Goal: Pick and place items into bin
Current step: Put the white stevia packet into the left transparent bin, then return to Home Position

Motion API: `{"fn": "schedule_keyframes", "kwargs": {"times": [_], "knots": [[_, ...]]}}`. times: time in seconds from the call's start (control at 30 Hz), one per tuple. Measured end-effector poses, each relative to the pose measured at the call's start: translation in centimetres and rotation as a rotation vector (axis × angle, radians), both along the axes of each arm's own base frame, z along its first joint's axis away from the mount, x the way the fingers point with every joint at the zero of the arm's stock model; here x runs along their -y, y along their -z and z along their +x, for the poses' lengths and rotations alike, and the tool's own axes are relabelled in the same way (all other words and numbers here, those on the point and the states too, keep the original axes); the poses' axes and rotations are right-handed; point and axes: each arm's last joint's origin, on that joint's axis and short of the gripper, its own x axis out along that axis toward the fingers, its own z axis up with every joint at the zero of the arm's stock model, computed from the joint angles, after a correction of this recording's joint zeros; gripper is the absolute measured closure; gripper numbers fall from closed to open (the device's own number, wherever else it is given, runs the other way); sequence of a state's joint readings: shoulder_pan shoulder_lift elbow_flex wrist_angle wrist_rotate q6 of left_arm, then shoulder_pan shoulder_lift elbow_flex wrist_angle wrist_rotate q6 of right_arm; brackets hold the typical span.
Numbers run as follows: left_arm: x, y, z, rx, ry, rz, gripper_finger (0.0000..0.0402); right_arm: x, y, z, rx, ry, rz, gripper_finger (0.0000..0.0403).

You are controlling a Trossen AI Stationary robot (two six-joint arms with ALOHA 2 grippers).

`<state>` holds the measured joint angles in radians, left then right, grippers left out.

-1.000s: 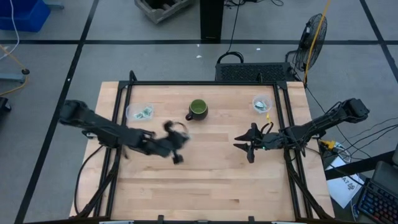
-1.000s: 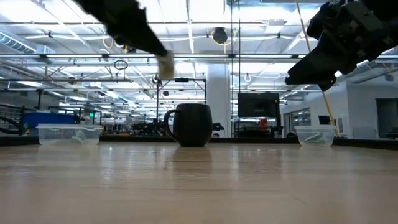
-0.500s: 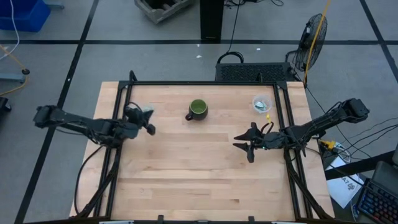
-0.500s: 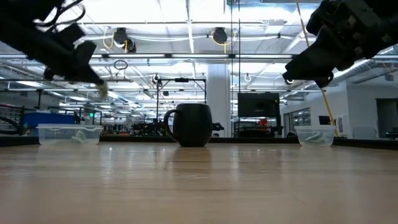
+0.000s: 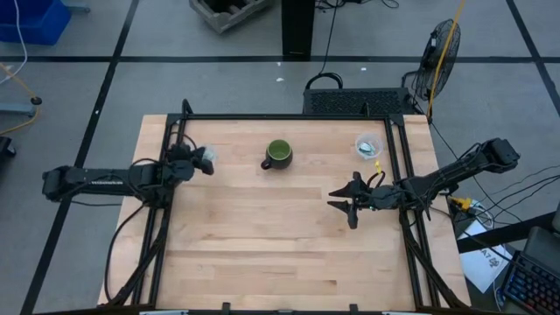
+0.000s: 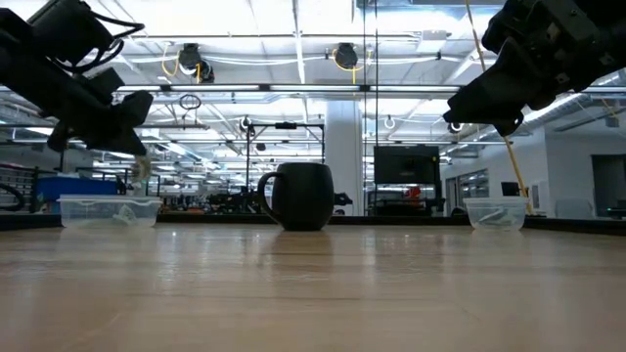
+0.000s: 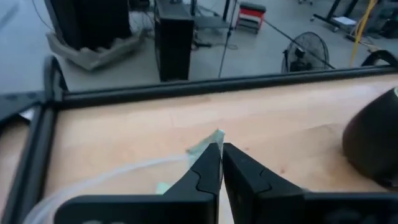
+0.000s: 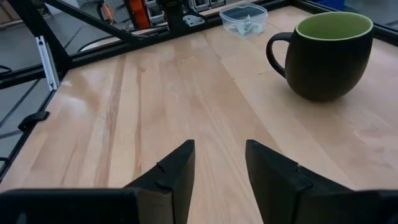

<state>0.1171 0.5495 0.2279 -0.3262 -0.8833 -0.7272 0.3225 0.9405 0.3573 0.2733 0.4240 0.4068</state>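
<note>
Pale wooden tabletop (image 5: 280,236) is carrying a dark green mug (image 5: 278,155) between two clear plastic bins. Left gripper (image 7: 219,155) is pinching a small pale green crinkled packet (image 7: 205,146) above the left bin (image 6: 109,210). Releasing should wait until the packet is hanging squarely over the opening. Right gripper (image 8: 219,163) is hovering spread, empty.

Pale wooden counter (image 8: 155,81), smooth with visible grain; glossy green mug (image 8: 329,53); 2 clear plastic tubs; crinkled packet (image 7: 208,144) in matt black hand (image 7: 219,163).
</note>
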Motion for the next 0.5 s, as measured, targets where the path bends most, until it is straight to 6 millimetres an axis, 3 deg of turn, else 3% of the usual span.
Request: {"fn": "schedule_keyframes", "kwargs": {"times": [0.37, 0.5], "knots": [[0.0, 0.5, -0.1, -0.022, 0.063, -0.094, 0.034, 0.0, 0.0, 0.0, -0.001, -0.003, 0.001, 0.0268], [0.7, -0.7, 1.3, 0.08, 0.313, -0.102, 0.0336, 0.0, -0.1, 0.0, 0.009, -0.005, 0.005, 0.0268]]}}
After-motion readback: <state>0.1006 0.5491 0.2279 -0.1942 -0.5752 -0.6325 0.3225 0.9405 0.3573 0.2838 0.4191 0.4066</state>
